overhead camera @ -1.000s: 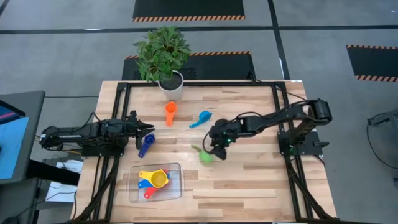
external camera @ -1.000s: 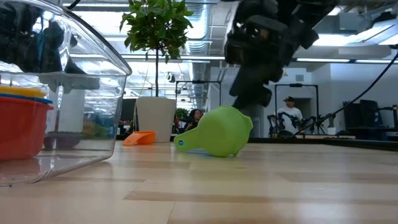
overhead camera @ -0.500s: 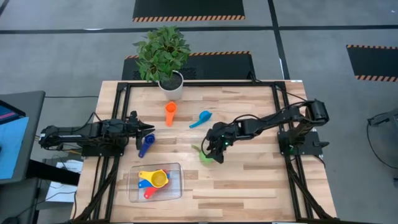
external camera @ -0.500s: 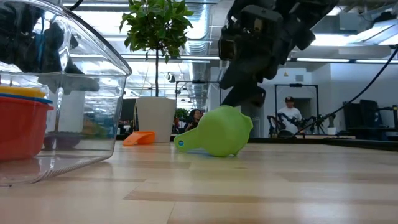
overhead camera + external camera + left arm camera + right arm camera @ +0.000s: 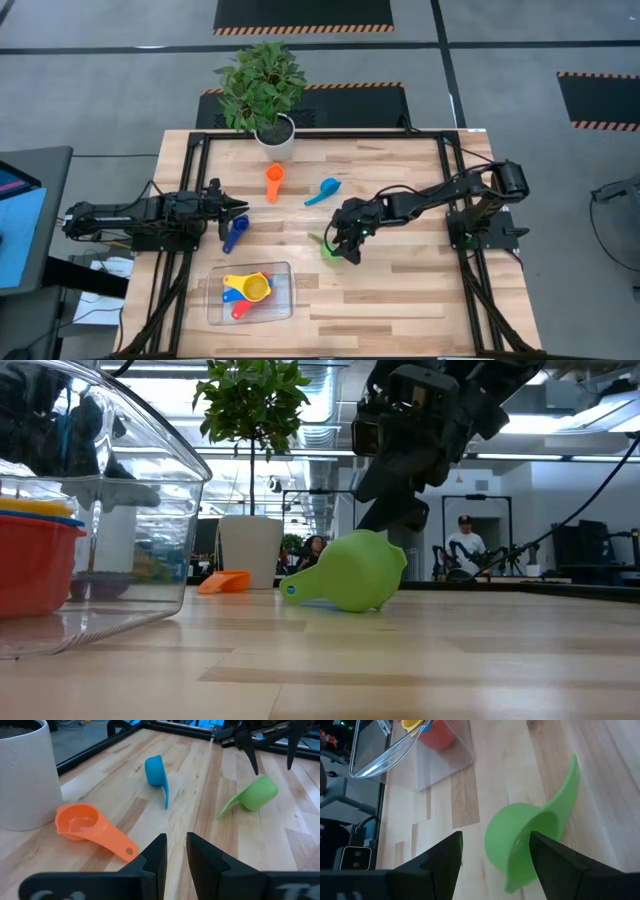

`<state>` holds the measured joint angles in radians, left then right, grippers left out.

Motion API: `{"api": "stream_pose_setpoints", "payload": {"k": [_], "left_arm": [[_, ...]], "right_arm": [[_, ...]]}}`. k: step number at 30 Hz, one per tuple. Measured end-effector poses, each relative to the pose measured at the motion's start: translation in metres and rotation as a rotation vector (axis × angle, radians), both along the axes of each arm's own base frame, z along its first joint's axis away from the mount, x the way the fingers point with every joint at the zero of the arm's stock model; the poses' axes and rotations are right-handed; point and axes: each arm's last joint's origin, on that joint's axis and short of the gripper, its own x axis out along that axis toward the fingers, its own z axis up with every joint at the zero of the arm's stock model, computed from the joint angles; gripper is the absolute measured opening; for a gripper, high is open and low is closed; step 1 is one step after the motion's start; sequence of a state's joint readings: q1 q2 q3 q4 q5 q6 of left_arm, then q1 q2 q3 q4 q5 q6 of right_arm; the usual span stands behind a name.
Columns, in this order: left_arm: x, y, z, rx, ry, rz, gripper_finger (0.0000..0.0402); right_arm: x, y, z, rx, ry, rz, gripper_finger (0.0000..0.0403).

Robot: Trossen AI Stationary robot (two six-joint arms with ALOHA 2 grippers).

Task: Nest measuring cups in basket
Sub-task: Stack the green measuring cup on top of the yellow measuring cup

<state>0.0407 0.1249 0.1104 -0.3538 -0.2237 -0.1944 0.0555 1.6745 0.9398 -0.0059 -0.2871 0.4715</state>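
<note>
A green measuring cup [image 5: 326, 251] lies tipped on its side at mid-table, bowl rim and handle tip on the wood. My right gripper [image 5: 495, 836] hangs open over it, slanting down, a finger on each side of the bowl [image 5: 520, 835]; in the left wrist view its tips stand just above the cup [image 5: 255, 795]. My left gripper [image 5: 176, 842] waits at the table's left, open by a narrow gap, with nothing between its fingers. Orange [image 5: 274, 182], light blue [image 5: 322, 191] and dark blue [image 5: 233, 233] cups lie loose. The clear basket [image 5: 280, 300] holds yellow, red and blue cups.
A white plant pot [image 5: 277, 135] stands at the far edge, just beyond the orange cup. The basket sits near the front edge, left of centre. Bare wood stretches to the right of the green cup. People show in the room behind the table.
</note>
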Motion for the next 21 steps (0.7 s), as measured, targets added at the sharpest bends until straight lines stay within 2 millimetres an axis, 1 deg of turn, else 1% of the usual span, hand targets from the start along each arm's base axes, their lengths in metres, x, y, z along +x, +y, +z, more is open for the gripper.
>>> {"api": "stream_pose_setpoints", "payload": {"k": [3,8,15,21], "left_arm": [[0.0,0.0,0.0,0.0,0.0,0.0,0.0062],[0.0,0.0,0.0,0.0,0.001,0.0,0.0062],[0.0,0.0,0.0,0.0,0.0,0.001,0.0062],[0.0,0.0,0.0,0.0,0.0,0.0,0.0062]], "right_arm": [[0.0,0.001,0.0,0.002,0.001,0.0,0.0255],[-0.001,0.006,0.0,0.069,0.033,-0.046,0.0255],[-0.001,0.013,0.0,0.077,0.037,-0.035,0.0255],[-0.001,0.011,0.0,0.172,0.084,-0.134,0.0255]]}}
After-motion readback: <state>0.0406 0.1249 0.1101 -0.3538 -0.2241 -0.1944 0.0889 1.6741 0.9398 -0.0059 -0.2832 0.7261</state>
